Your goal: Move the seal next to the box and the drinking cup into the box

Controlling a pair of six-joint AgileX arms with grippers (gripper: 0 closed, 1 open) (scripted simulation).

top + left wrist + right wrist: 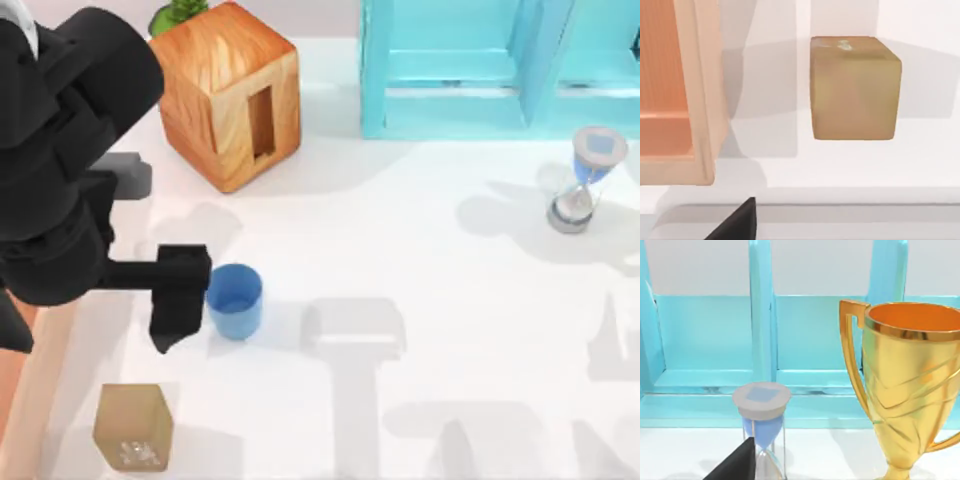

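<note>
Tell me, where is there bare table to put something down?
The widest bare patch runs across the table's middle, between the blue cup and the hourglass, below the turquoise cabinet. It is crowded at the left: the left hand sits beside the cup, with the wooden cube above and the seal below.

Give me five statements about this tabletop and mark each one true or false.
1. The blue drinking cup stands on the white table, outside the box. True.
2. The seal lies inside the box. False: it sits on the table beside the box's wall.
3. The left claw is right beside the cup. True.
4. The hourglass lies on its side. False: it stands upright, at the table's right.
5. The glossy wooden cube has a slot in one face. True.
</note>
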